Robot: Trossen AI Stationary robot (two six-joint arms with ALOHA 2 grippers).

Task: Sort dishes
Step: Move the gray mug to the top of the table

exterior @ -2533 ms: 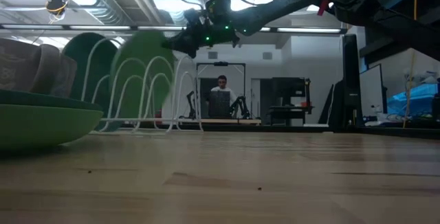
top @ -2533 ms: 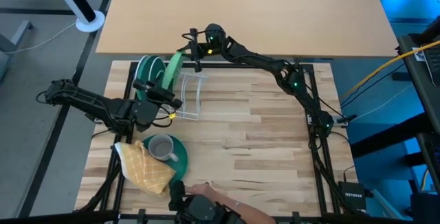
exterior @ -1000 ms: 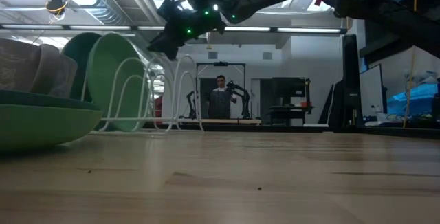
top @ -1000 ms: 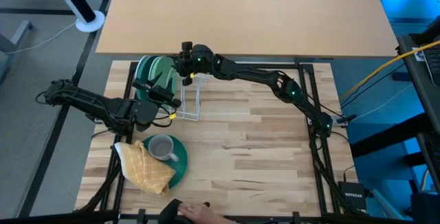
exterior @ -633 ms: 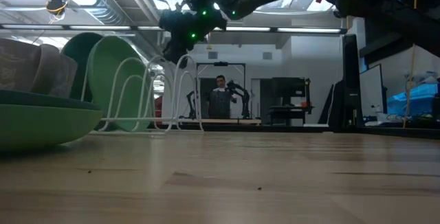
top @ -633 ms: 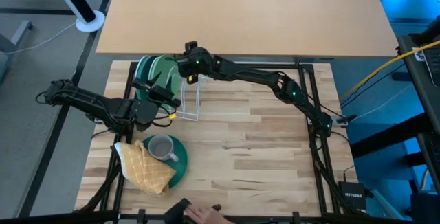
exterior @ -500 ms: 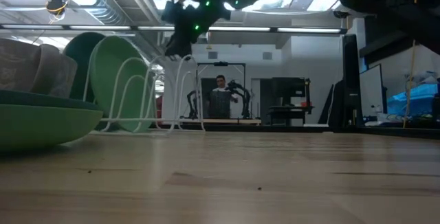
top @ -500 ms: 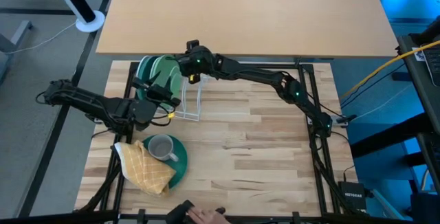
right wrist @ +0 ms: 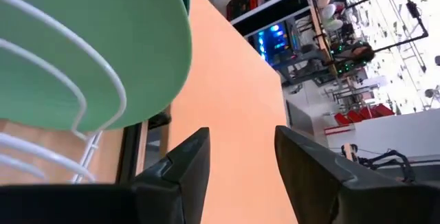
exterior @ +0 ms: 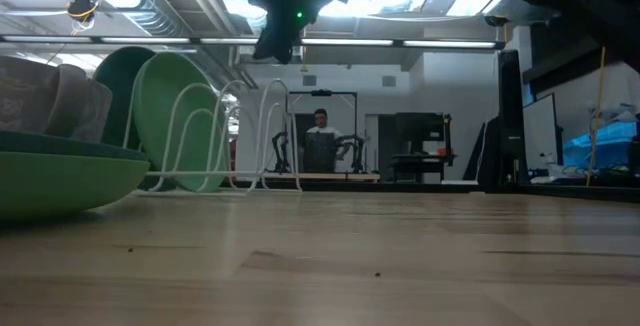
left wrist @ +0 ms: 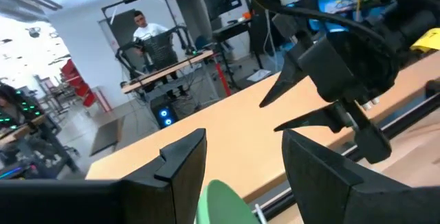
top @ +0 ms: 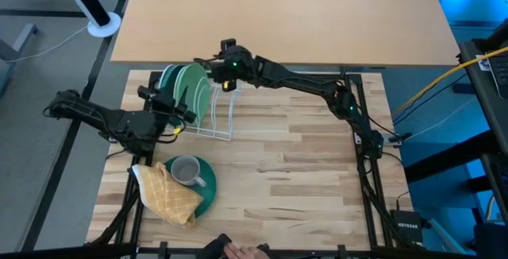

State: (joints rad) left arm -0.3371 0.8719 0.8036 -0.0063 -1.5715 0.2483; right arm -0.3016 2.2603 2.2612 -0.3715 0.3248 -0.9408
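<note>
Your left gripper (top: 178, 110) is sitting at the near-left side of the white wire rack (top: 218, 114), its fingers (left wrist: 182, 165) apart with nothing between them.

Two plates are standing upright in the rack's left slots: a teal plate (top: 168, 83) farthest left and a light green plate (top: 194, 90) just right of it. The slots to the right are showing no dishes.

Near left on the table, a teal plate (top: 208, 189) is lying flat, carrying the grey mug (top: 185, 169) and partly covered by the yellow checked cloth (top: 168, 195).

Your right gripper (top: 216, 63) is hovering above the far edge of the rack, beside the light green plate's rim, fingers (right wrist: 185, 162) spread and empty.

Judgement: two plates racked; the flat plate and mug not yet sorted, so roughly half is remaining.
</note>
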